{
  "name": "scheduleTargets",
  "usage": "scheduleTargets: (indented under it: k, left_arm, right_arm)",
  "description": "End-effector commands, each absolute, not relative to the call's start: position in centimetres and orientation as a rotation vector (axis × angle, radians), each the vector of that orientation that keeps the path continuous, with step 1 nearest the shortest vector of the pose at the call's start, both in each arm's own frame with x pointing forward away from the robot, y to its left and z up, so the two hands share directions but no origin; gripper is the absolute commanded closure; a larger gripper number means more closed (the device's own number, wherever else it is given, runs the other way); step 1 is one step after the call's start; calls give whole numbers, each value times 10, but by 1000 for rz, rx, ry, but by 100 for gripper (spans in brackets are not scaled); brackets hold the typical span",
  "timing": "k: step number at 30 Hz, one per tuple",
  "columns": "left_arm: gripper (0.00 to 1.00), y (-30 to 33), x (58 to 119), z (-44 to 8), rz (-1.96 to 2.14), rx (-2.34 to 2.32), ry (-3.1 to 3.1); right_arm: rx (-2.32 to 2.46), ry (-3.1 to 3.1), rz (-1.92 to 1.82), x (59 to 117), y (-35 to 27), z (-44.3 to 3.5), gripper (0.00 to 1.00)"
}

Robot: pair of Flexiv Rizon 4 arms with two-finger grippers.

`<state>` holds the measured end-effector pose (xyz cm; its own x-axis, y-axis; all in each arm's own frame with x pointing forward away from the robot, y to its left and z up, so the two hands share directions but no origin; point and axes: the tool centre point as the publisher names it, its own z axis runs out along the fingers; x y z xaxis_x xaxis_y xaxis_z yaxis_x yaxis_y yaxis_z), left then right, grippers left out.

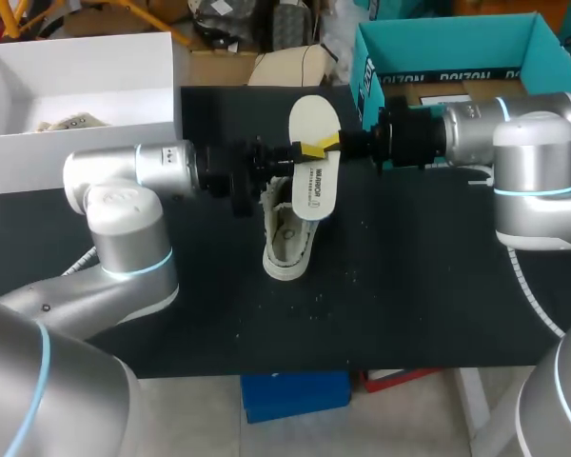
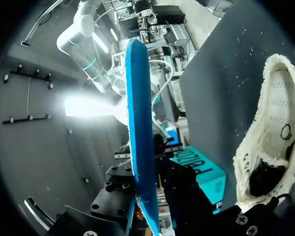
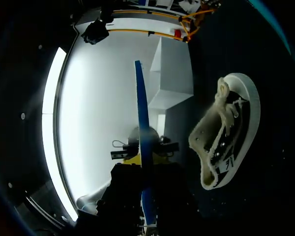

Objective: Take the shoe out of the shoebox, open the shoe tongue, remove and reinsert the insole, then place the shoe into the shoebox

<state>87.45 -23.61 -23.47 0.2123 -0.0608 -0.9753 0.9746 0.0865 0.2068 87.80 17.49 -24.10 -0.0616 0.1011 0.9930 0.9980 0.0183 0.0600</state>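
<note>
Head view, from above and behind: the white insole [image 1: 314, 176] was up in the air over the middle of the dark tabletop [image 1: 409, 286], printed face turned toward the camera. The right tool [image 1: 322, 146] had come in from the right and was pinching the insole near its far end, with one yellow tip lying across the white face. The left tool [image 1: 281, 160] sat at the insole's opposite edge, but I could not tell whether its fingers were spread or pressed together. Below the insole's near end, the cream shoe [image 1: 290, 243] rested on the tabletop with its heel and frayed opening toward the near edge and its toe facing away. From this angle the insole's lower end overlapped that opening. A white box [image 1: 76, 57] stood open at the far left corner, and a teal box [image 1: 438, 43] stood open at the far right. I could not say which of them served as the shoebox, and the shoe was in neither. Pale crumbs dotted the tabletop near the shoe. In the right wrist view the insole [image 3: 141, 123] appeared edge-on with its blue underside showing, yellow tips of the right tool [image 3: 145, 158] sat on either side of it, and the shoe [image 3: 226, 132] lay apart, off to one side. The left wrist view also had the insole [image 2: 137, 123] edge-on, the shoe [image 2: 270, 137] beside it but separate, and the teal box [image 2: 204, 167] beyond.
</note>
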Motion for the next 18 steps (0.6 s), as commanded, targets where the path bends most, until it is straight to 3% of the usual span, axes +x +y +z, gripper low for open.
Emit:
scheduleTargets:
  k: [1, 18]
  left_arm:
    - [82, -231, 872, -234, -1023, 1203, 1045]
    - [82, -230, 869, -237, -1079, 1290, 997]
  right_arm:
    - [-1243, -1338, -1190, 879, 175, -241, 100]
    - [-1243, -1338, -1190, 879, 175, -241, 100]
